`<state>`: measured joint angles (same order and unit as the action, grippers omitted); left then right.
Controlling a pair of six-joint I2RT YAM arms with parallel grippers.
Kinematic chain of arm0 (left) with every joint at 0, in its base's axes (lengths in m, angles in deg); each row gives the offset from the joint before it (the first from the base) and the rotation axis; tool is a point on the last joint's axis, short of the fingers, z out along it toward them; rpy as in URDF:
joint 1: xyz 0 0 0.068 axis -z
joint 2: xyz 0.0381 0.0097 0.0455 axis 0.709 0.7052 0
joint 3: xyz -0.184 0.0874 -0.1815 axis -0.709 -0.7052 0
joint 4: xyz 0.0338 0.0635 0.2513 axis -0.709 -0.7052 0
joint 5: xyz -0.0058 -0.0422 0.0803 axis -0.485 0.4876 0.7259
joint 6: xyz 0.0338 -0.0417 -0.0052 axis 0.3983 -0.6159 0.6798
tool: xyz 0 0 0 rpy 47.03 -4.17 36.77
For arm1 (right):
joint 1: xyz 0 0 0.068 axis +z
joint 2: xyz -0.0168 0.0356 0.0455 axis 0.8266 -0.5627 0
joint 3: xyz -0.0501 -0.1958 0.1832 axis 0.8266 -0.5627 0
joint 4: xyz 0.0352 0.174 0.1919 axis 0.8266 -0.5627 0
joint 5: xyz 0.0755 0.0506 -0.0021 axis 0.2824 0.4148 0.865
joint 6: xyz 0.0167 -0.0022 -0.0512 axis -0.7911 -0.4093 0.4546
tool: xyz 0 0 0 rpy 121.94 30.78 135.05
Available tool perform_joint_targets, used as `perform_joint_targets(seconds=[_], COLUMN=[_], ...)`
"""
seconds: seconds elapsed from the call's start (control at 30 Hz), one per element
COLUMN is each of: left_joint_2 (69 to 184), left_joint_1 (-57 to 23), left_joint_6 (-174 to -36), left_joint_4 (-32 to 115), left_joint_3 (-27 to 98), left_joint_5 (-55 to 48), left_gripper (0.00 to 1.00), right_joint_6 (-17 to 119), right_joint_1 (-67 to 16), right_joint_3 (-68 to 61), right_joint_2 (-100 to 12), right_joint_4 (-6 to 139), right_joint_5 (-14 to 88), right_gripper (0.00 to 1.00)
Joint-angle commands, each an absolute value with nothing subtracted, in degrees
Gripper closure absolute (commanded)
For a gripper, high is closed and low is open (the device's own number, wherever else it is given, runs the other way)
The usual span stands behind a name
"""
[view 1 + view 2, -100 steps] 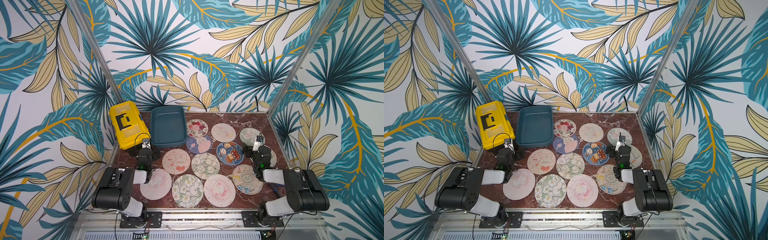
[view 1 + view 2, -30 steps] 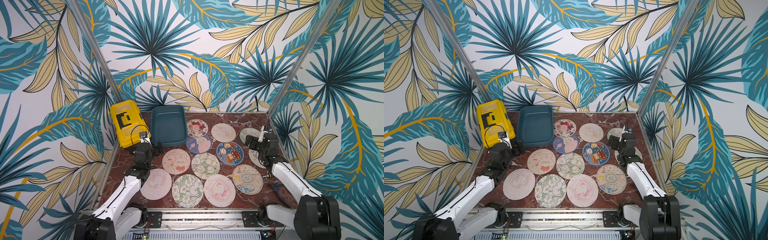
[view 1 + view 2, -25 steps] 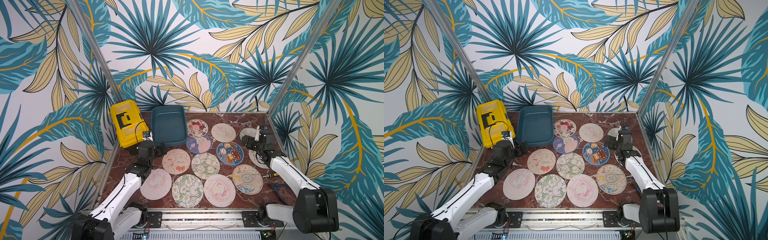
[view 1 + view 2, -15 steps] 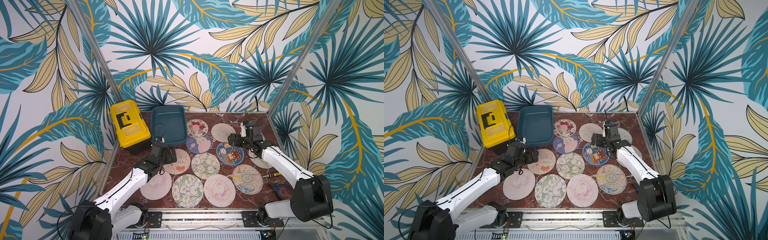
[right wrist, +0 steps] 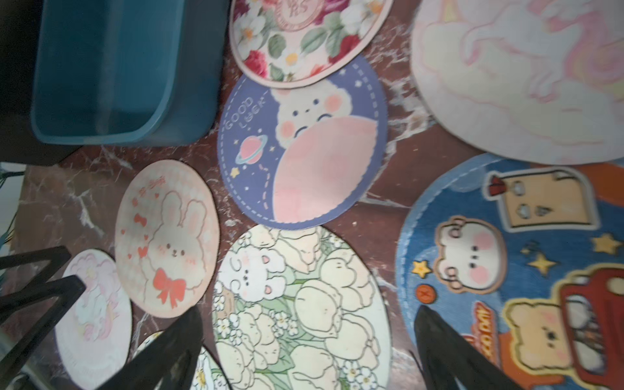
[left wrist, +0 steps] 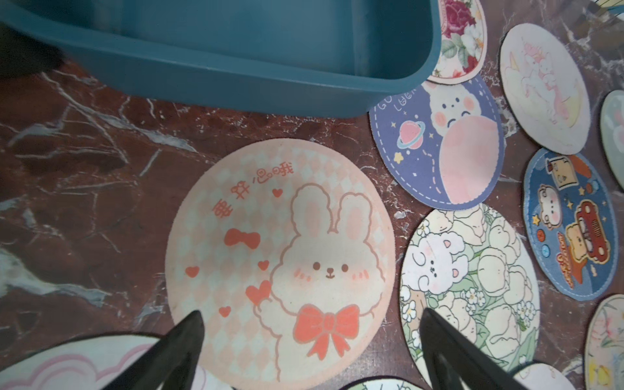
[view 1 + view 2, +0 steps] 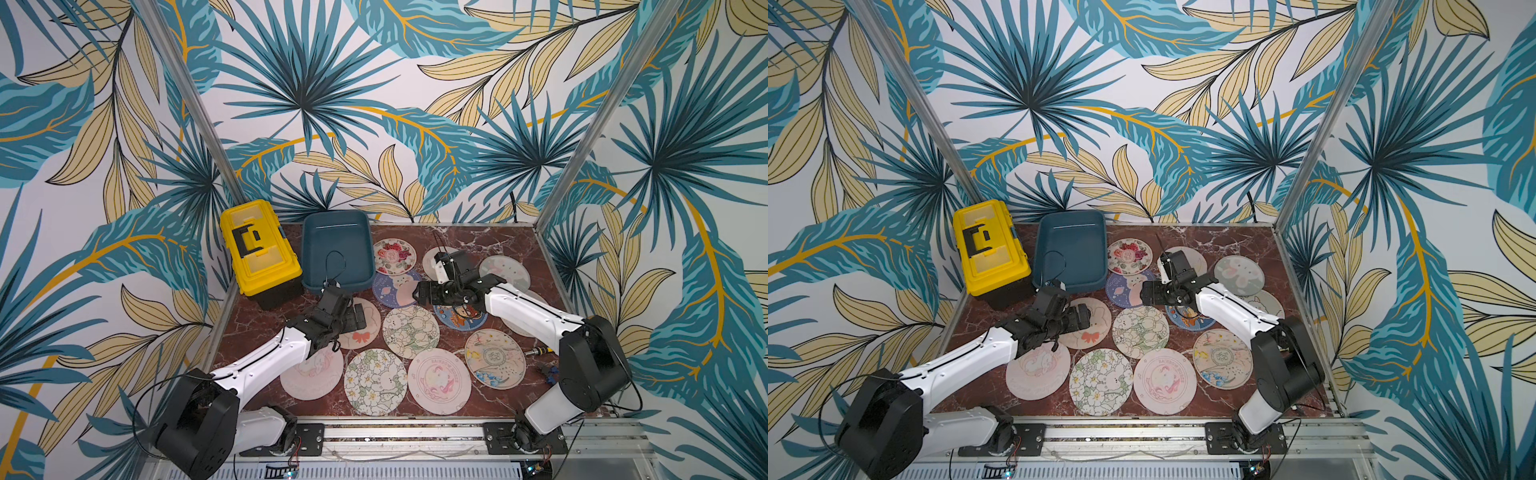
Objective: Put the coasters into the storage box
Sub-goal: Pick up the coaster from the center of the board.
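Top views, left gripper [image 7: 358,314]: my jaws stand wide apart and hold nothing. They hang over the pink bunny coaster [image 7: 366,337]. A second ago I was back beside the yellow toolbox [image 7: 259,247].
Top views, right gripper [image 7: 417,293]: my fingers are spread and empty, above the gap between the purple planet coaster [image 7: 395,286] and the blue bear coaster [image 7: 457,321]. A second ago I was out over the discs by the right wall.
Top views, storage box [image 7: 334,232]: it sits just beyond my left fingertips, unmoved.
Top views, coasters [image 7: 1165,380]: they lie flat on the marble table [image 7: 245,320], outside the box, laid out as before.
Left wrist, left gripper: my black fingers [image 6: 182,344] straddle the bunny coaster's near edge. I cannot tell whether they touch it. The box wall is straight ahead.
Right wrist, right gripper: my fingers [image 5: 449,351] are apart with the tulip coaster [image 5: 297,304] between them. The purple planet coaster is ahead, and the box is farther ahead to one side.
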<state>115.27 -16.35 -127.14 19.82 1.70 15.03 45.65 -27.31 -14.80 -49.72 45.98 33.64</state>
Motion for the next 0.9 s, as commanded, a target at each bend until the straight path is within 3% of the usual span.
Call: perform_joint_targets(seconds=[0.0,0.4,0.87], left_joint_2=[115.5,120.1,122.2], left_joint_1=[-16.3,-19.1,-19.9], left_joint_6=[-130.4,-137.6,-137.5], left_joint_4=[21.6,20.6,24.9], left_joint_3=[-0.4,-1.8,-3.7], left_joint_5=[13.6,14.2,14.8], left_gripper=[0.0,0.0,0.0], right_joint_6=[42.3,41.8,42.2], right_joint_1=[-25.1,-18.5,-16.9], right_joint_3=[-13.8,-5.5,0.1], right_joint_2=[-52.2,-62.9,-70.9], right_joint_4=[49.0,50.3,52.3], right_joint_5=[37.7,40.4,41.4], right_gripper=[0.04,0.06,0.18])
